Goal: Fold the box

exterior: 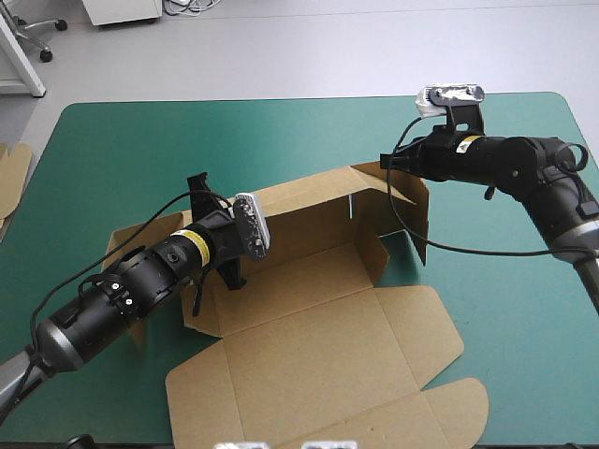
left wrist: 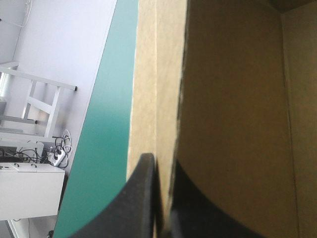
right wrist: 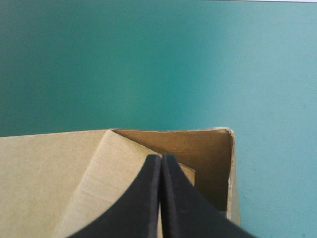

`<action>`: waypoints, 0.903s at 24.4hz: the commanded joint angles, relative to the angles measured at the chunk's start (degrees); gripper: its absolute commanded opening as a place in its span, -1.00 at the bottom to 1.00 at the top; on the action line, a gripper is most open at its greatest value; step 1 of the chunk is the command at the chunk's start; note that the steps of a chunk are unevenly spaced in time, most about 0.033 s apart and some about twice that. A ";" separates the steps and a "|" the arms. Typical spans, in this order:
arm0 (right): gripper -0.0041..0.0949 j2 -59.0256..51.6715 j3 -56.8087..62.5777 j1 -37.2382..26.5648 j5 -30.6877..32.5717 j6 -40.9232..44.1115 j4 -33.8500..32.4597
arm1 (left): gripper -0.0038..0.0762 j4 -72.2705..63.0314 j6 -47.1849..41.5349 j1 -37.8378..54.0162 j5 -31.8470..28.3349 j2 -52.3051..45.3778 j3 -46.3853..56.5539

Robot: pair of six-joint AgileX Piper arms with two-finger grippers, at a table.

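**Brown board box, part-formed: walls being raised and held**

Item: the box [exterior: 318, 346], a cut sheet of brown corrugated board. It lies near the middle of the table's teal-green cover [exterior: 112, 150]. The far wall stands upright. The left and right side walls are raised, and the right one leans slightly outward with its corner flap turned in. The wide lid panel and its rounded tabs lie flat toward the near edge.

Left gripper [left wrist: 162, 166], two broad black fin-shaped fingers: pinched on the top edge of the far wall. The board's edge runs between the fingers, with the cover on one side and the box's inside on the other.

Right gripper [right wrist: 161, 157], same make: fingers pressed all but together at the far right corner, over the inside of the box. It holds no board there.

Also present: a strip of spare brown board [exterior: 11, 173] at the table's left edge, well apart from the work.

Step in hand, as judged: setting up and tucking the side walls, with the left arm steadying one end. About halfway through; the tray is not yet locked.

Next move calls for: folding each side wall's outer panel over its corner flaps and pressing it down inside. The far wall must be kept square so the raised sides do not spring back open.
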 commanded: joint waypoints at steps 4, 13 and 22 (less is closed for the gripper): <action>-0.99 3.01 -6.71 -0.37 -3.81 -0.98 1.61 | -0.94 -4.67 -1.95 -0.46 5.30 -0.56 -0.41; -0.99 13.70 -18.25 -0.72 1.31 -1.56 1.69 | -0.94 -4.67 0.08 -2.65 6.40 -0.56 -0.41; -0.99 17.16 -18.69 -0.82 7.53 -1.81 0.14 | -0.94 -4.67 0.08 -2.65 7.04 -0.56 -0.41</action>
